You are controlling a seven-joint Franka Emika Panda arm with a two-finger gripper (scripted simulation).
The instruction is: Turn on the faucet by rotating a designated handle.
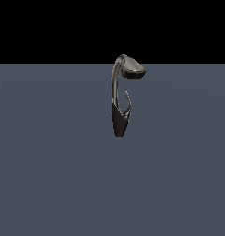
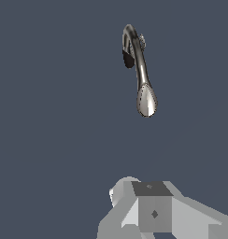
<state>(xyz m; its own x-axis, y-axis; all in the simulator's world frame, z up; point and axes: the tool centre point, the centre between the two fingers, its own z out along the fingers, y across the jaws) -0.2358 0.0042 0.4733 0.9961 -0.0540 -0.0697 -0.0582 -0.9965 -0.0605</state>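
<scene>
The faucet [image 1: 120,99] is standing alone on the grey floor, its handle [image 1: 127,102] hooking up from the black base under the spout head. In the wrist view the gripper [image 2: 151,210] is sitting well apart from the faucet [image 2: 139,70], looking down its neck. Its fingers are not showing, so I cannot tell whether it is open.

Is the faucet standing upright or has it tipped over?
Upright. In the exterior view the faucet stands on its black base, neck rising to the spout head; the handle branches upward beside it.
</scene>
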